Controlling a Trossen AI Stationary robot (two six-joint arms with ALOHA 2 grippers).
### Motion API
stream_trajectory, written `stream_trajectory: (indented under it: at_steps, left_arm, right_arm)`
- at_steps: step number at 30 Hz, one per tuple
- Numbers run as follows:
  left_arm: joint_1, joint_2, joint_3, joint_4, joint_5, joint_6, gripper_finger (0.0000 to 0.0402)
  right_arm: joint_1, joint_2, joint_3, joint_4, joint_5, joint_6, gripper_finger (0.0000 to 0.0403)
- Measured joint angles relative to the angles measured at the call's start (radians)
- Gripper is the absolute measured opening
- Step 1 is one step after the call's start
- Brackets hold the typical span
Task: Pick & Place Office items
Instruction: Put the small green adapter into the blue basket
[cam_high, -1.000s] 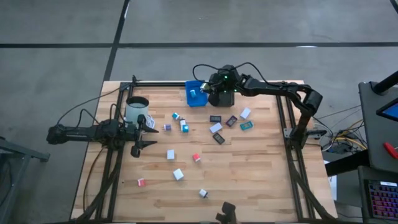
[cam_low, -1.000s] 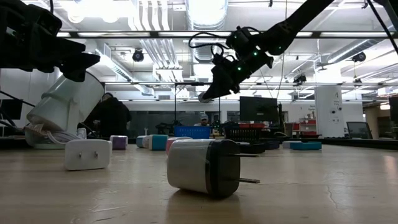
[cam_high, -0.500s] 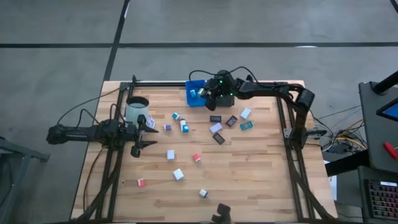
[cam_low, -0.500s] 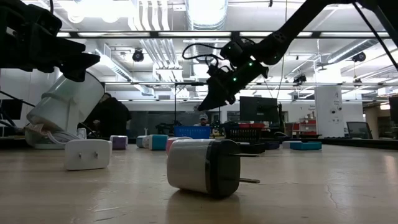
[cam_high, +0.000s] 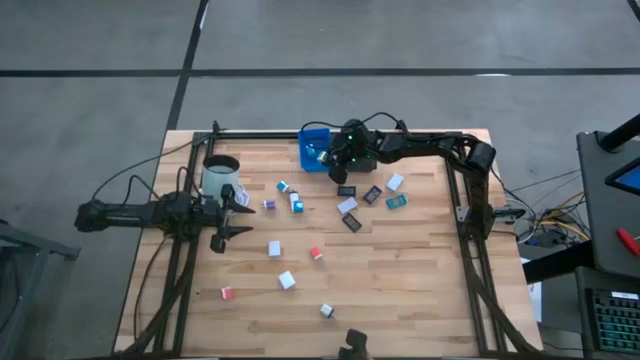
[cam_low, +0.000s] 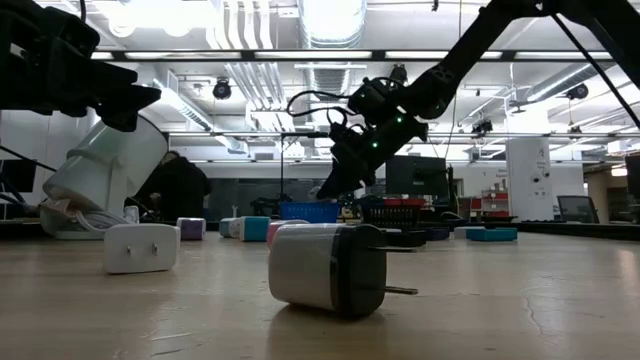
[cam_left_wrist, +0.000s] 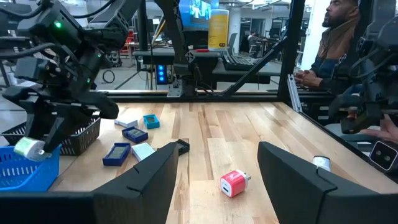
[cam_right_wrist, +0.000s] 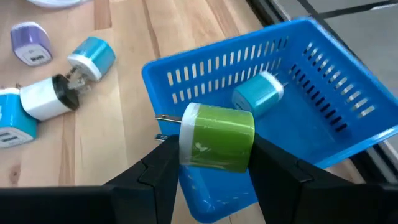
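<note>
Green and white, the small plastic plug-in charger block (cam_right_wrist: 217, 137) sits clamped between the right gripper's (cam_right_wrist: 214, 163) jaws, held above the near wall of the blue slatted plastic bin (cam_right_wrist: 348, 93), where a teal and white charger block (cam_right_wrist: 258, 93) already lies.

Risks, as I judge them: the green block hangs over the bin's edge rather than its middle, so an early release could bounce it off the rim onto the wooden table (cam_high: 400, 270). Its metal prongs (cam_right_wrist: 166, 118) point sideways and might catch the slats. The grip covers only the block's lower part, so it could twist loose.

Other pieces lie scattered on the table, among them a red and white cube charger (cam_left_wrist: 233, 183) and flat blue rectangular pieces (cam_left_wrist: 117, 153). The left gripper (cam_left_wrist: 217, 171) waits beside the tall white mug (cam_high: 220, 176), jaws wide apart and empty.

No brand, label or writing can be read on any item.
</note>
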Motion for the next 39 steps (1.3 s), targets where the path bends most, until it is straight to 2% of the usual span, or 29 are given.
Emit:
stream_trajectory:
  at_steps: [22,33,39]
  left_arm:
    - [0.0,0.0,0.0,0.0,0.0,0.0,0.0227]
    - [0.0,0.0,0.0,0.0,0.0,0.0,0.0227]
    - [0.0,0.0,0.0,0.0,0.0,0.0,0.0227]
  right_arm:
    - [0.002,0.006,0.0,-0.001,0.0,0.0,0.0173]
    - [0.002,0.006,0.0,-0.001,0.001,-0.007,0.0212]
    - [0.002,0.006,0.0,0.004,0.001,-0.023,0.0247]
